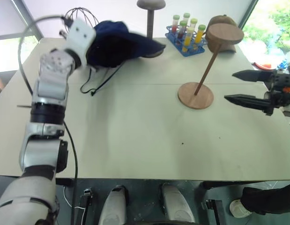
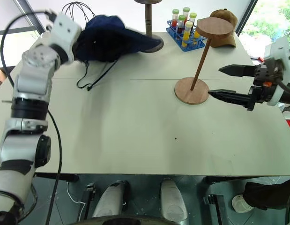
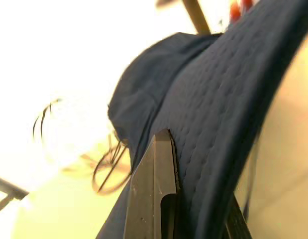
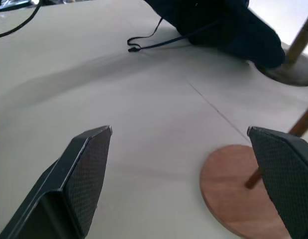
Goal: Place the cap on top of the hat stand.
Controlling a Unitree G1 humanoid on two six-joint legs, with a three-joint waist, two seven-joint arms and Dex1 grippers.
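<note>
The navy cap hangs lifted above the far left part of the bench, its quilted brim pinched in the clenched left end effector, with its thin black cord trailing down onto the bench top. To its right, well apart, the hat stand rests on its round base with the slanted rod carrying a bare disc top, and behind it stand a blue rack of test tubes, a small brown cap, a darker upright stand and a black wire stand. The right end effector hovers just right of the hat stand's base, released, its two black fingers spread and grasping nothing.
</note>
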